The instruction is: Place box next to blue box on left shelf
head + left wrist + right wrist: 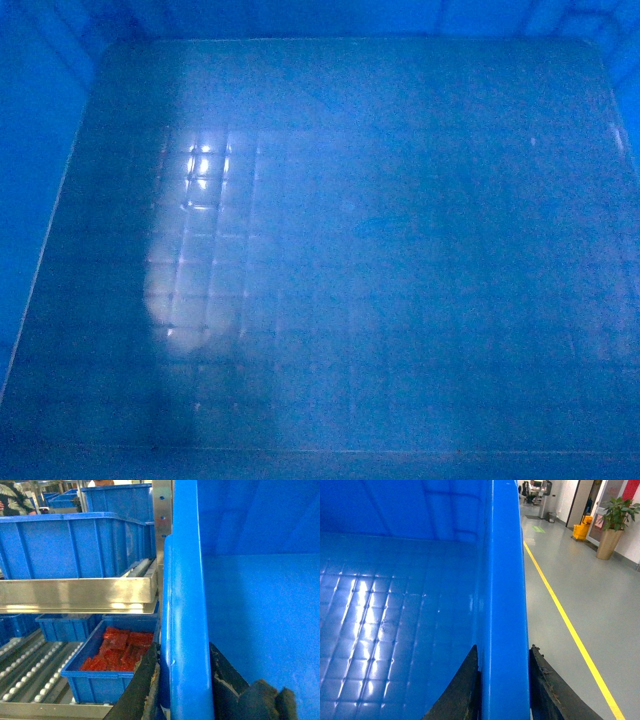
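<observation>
Both pincers clamp the rims of the large bright-blue plastic crate [350,250].
Left gripper [185,680] pinches the left wall, right gripper [504,680] the right; crate held beside the white-roller shelf [30,670].

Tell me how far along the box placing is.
Done: both grippers, left and right, clamp the box rims. In hand: it is carried beside the shelf. Left: setting it on the rollers by the small blue box.

My two grippers clamp the big bright-blue box [350,250] by opposite rims; its grid-patterned floor is bare. The roller shelf [30,672] lies lower left.
</observation>
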Available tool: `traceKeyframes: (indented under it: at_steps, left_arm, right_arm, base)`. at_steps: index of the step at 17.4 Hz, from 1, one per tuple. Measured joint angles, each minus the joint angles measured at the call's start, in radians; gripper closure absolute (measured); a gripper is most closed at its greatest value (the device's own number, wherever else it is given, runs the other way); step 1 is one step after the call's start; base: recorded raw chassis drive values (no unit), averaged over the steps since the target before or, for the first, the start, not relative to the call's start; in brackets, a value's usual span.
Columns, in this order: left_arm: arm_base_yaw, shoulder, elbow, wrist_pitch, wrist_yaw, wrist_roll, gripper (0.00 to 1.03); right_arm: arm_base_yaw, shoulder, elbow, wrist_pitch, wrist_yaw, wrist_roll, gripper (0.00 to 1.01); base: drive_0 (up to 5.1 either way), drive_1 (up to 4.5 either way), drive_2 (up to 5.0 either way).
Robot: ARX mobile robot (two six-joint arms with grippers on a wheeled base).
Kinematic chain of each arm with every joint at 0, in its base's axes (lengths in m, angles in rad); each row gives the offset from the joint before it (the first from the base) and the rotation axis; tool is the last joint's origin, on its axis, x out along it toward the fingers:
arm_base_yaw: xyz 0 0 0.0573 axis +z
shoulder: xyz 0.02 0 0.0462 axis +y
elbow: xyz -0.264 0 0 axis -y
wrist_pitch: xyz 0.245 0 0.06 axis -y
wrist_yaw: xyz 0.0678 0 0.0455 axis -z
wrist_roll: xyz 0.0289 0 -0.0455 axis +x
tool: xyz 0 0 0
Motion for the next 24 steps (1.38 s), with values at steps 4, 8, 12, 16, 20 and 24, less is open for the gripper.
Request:
traceKeyframes:
  at_steps: [4, 8, 12, 16, 20, 24]
  left_arm:
    - [0.0, 0.0, 0.0, -0.002, -0.002, 0.002, 0.84]
    - [0.0, 0.0, 0.0, -0.003, -0.002, 0.002, 0.84]
    - [0.0, 0.0, 0.0, -0.003, -0.002, 0.002, 0.84]
    - [0.0, 0.0, 0.0, -0.003, -0.001, 0.002, 0.84]
    - [0.0, 0.0, 0.0, -0.004, -0.002, 0.002, 0.84]
    - [0.0, 0.0, 0.0, -0.001, -0.001, 0.005, 0.84]
  right_arm:
    - [0.001, 0.0, 0.0, 0.002, 0.0, 0.0, 0.8]
    - [0.0, 0.0, 0.0, -0.002, 0.0, 0.0, 0.8]
    - [0.0, 0.0, 0.0, -0.002, 0.0, 0.0, 0.8]
    - [0.0, 0.0, 0.0, -0.002, 0.0, 0.0, 0.8]
    - [0.0, 0.0, 0.0, -0.002, 0.0, 0.0, 0.8]
    - [0.0, 0.0, 0.0, -0.002, 0.0, 0.0, 0.8]
  base:
    - [-0.1, 4.21, -4.4]
    - [-0.1, 4.21, -4.4]
    - [-0.1, 4.21, -4.4]
    - [-3.8, 2.81, 0.7]
    - [-5.1, 2.35, 2.3]
    - [-5.0, 2.42, 2.4]
